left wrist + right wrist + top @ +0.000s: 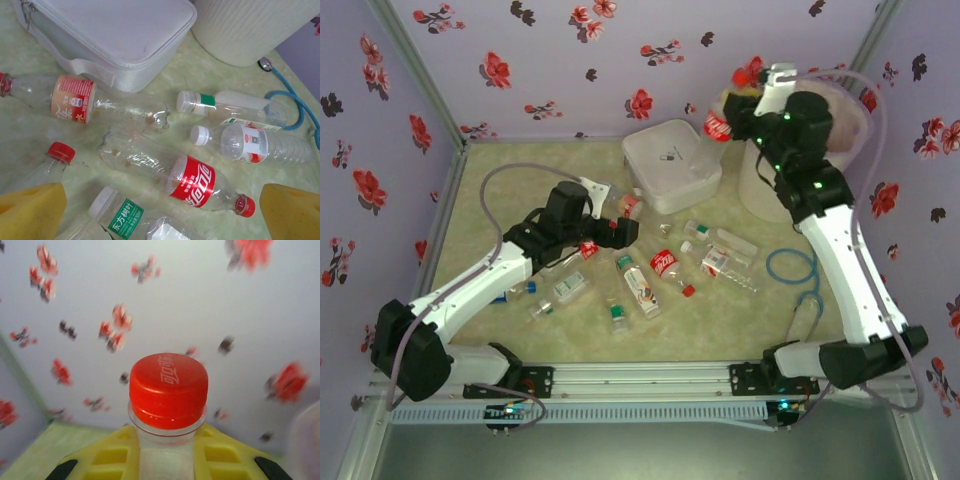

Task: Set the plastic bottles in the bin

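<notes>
Several clear plastic bottles lie scattered mid-table, among them a red-label cola bottle (663,262) (190,180). My left gripper (625,228) (162,215) hovers well above them, open, its yellow fingers (30,210) standing short of that cola bottle without touching it. An orange-label bottle (75,97) and two white-capped ones (240,142) lie close by. My right gripper (728,112) (167,460) is raised at the back right and shut on the neck of a red-capped cola bottle (717,125) (168,390). It is beside the rim of the tall white bin (763,190) (250,25).
A flat white lidded box (670,165) (115,35) stands left of the bin, behind the bottles. A blue stethoscope (790,265) (295,100) loops on the table to the right. Flowered walls enclose the back and both sides.
</notes>
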